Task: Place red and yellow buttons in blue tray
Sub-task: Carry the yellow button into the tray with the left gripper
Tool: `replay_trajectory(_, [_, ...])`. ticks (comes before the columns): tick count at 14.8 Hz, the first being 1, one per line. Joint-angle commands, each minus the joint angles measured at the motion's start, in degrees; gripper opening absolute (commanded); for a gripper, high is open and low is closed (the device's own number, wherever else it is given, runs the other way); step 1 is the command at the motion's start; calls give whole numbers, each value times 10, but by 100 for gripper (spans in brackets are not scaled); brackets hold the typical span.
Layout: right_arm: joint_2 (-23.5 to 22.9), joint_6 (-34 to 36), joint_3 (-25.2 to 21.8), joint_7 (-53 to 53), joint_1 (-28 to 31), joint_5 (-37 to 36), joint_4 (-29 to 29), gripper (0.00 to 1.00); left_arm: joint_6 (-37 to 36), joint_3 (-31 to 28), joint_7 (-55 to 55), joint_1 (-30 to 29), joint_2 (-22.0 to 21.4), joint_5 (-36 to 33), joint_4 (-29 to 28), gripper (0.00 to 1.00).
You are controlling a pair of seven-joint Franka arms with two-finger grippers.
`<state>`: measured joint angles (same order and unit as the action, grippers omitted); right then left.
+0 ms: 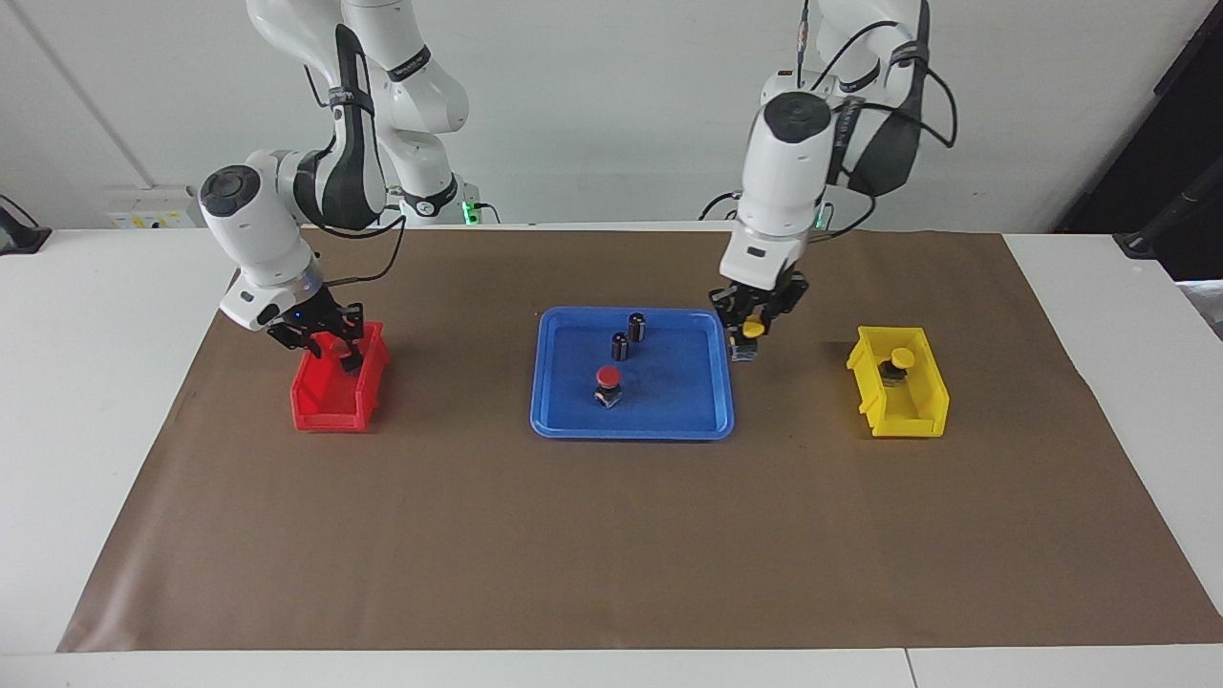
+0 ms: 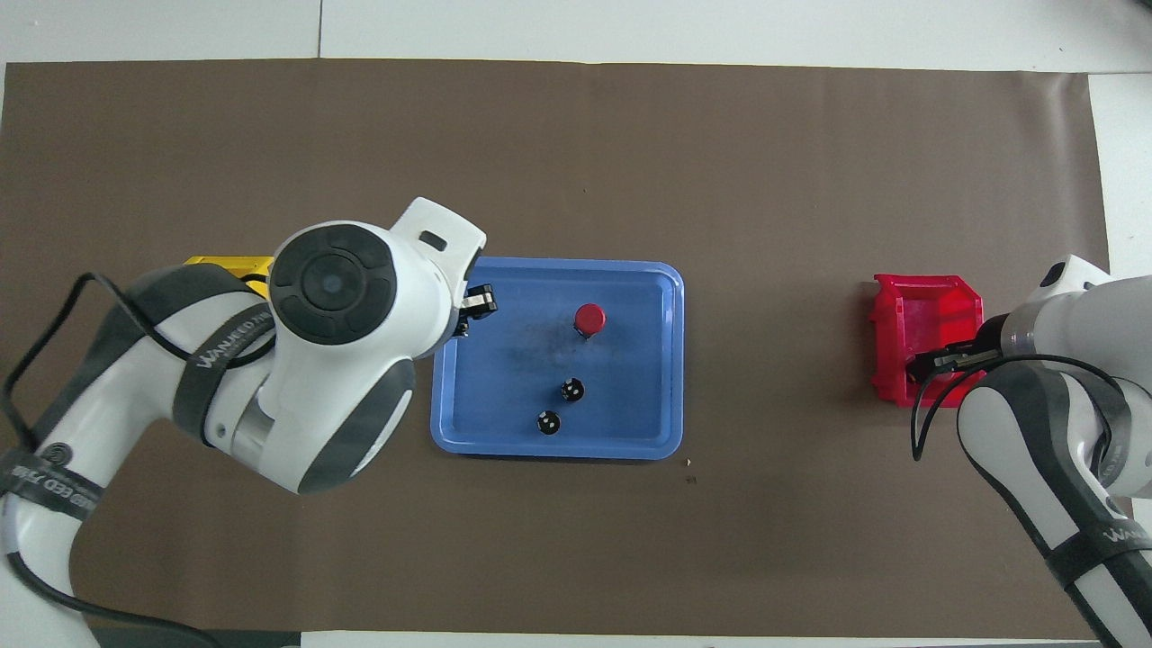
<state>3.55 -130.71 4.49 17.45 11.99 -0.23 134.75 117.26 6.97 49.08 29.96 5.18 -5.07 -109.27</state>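
Left gripper (image 1: 748,328) clamped yellow button (image 1: 751,333) by cap at blue tray (image 1: 564,401) edge; light, rigid, slippery cap. Right gripper (image 1: 320,336) in red bin (image 1: 325,401), grip unclear.

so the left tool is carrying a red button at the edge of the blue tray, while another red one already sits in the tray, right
Not quite: the button held by the left tool is yellow, not red. The facing view shows its yellow cap between the fingers, at the edge of the blue tray toward the left arm's end. The rest holds: a red button already sits in the tray.
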Motion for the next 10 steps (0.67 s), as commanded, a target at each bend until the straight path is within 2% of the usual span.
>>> replay_trajectory(1, [15, -19, 8, 15, 10, 8, 29, 58, 57, -13, 57, 41, 36, 2, -3, 1])
replay_trajectory(3, [17, -22, 8, 15, 10, 9, 36, 58, 88, -13, 81, 54, 57, 2, -1, 1])
replay_trajectory(5, [18, -34, 8, 16, 11, 9, 46, 51, 90, -13, 83, 56, 59, 2, -2, 1])
replay_trajectory(8, [17, -35, 8, 14, 7, 8, 43, 14, 117, -14, 83, 55, 74, 2, -2, 1])
replay_trajectory(10, [9, -6, 8, 18, 5, 8, 8, 11, 139, -14, 84, 53, 90, 2, 1, 2])
